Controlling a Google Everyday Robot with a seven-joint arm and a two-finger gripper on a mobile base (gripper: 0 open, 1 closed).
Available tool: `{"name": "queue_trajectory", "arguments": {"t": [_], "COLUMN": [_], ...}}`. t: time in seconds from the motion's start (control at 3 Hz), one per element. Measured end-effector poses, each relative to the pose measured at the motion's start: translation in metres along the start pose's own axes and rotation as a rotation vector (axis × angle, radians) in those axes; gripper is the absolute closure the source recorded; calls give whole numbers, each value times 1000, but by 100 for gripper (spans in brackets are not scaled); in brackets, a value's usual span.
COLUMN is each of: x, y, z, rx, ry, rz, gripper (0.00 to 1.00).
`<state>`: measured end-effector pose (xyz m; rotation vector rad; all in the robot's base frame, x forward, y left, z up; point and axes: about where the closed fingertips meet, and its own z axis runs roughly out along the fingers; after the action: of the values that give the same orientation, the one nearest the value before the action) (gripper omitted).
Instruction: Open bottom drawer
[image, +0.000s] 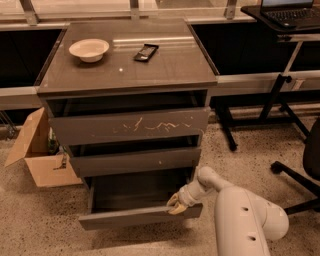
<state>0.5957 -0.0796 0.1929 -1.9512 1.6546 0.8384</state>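
Note:
The bottom drawer (135, 216) of the dark grey-brown cabinet is pulled well out, its plain front near the floor and its dark inside showing. My gripper (176, 204) sits at the top edge of the drawer front, near its right end, at the tip of my white arm (240, 215) that reaches in from the lower right. Above it are the mid-sized front (135, 161) and the big front with white scratches (130, 126).
A white bowl (89, 49) and a dark flat device (145, 52) lie on the cabinet top. An open cardboard box (37, 150) stands on the floor at the left. An office chair base (297, 172) and a desk leg (272, 95) are at the right.

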Motion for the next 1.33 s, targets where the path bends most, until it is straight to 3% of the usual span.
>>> {"name": "queue_trajectory", "arguments": {"t": [0.33,0.67,1.0,1.33], "x": [-7,-6,-6,-6], "y": [17,17,17,17], "z": [8,5,5,5], "rx": [-37,-37,-37,-37], "ry": [-32,-32,-32,-32], "rz": [3,3,3,3], "gripper": [100,100,87,63]}}
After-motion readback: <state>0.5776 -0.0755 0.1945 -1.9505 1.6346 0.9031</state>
